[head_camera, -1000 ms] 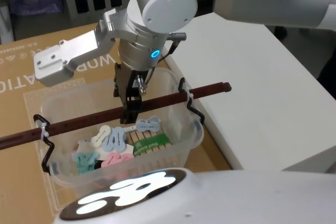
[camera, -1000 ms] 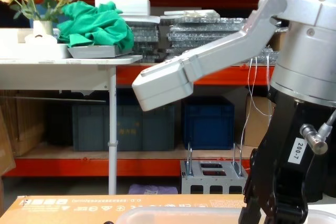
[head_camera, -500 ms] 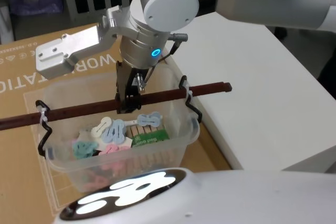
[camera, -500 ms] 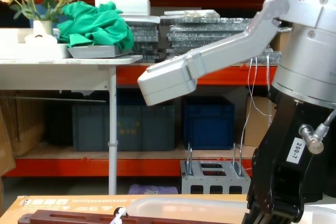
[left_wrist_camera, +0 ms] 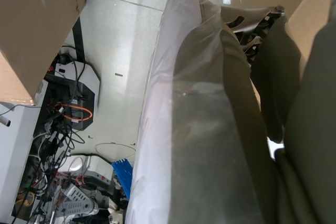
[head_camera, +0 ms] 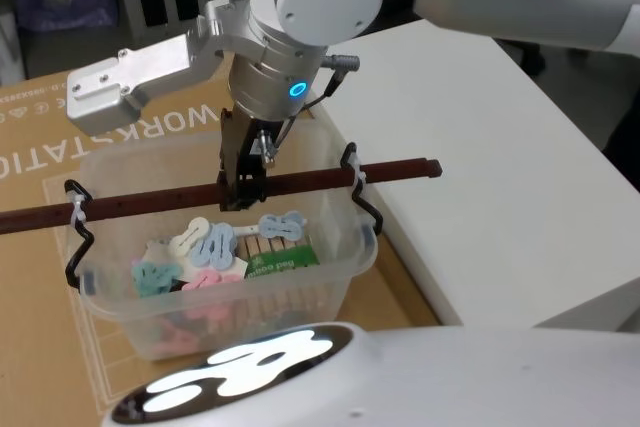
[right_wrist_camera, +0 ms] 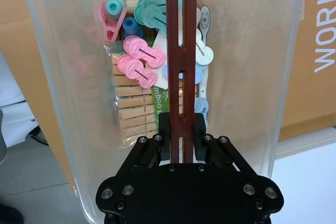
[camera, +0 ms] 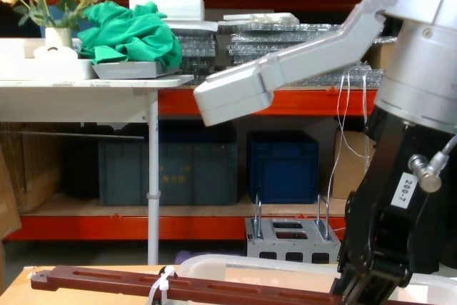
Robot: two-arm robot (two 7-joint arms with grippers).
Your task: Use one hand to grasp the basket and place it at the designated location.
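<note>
The basket (head_camera: pixel 290 307) is a translucent-white tub with pastel clips and a pack of wooden pegs (head_camera: pixel 270 252) inside. It stands under its long reddish-brown bar handle (head_camera: pixel 140 202) on a cardboard sheet. My right gripper (head_camera: pixel 240 192), black on a silver arm, is shut on the bar near its middle. The right wrist view shows its fingers (right_wrist_camera: pixel 165 129) clamped on both sides of the bar (right_wrist_camera: pixel 181 40), with the tub wall (right_wrist_camera: pixel 252 66) below. In the chest view the bar (camera: pixel 107 278) and tub rim (camera: pixel 243 266) sit at the bottom, with the gripper (camera: pixel 368 287) on the bar.
A brown cardboard sheet (head_camera: pixel 40 147) lies under the basket. A white table (head_camera: pixel 480 147) begins just right of it. Far behind are blue crates (camera: pixel 282 166), a grey metal block with loop handles (camera: pixel 289 237) and orange shelving. The left wrist view shows floor and plastic wrap (left_wrist_camera: pixel 199 129).
The right gripper has closed on the bar. The basket's bar and rim now show higher in the chest view.
</note>
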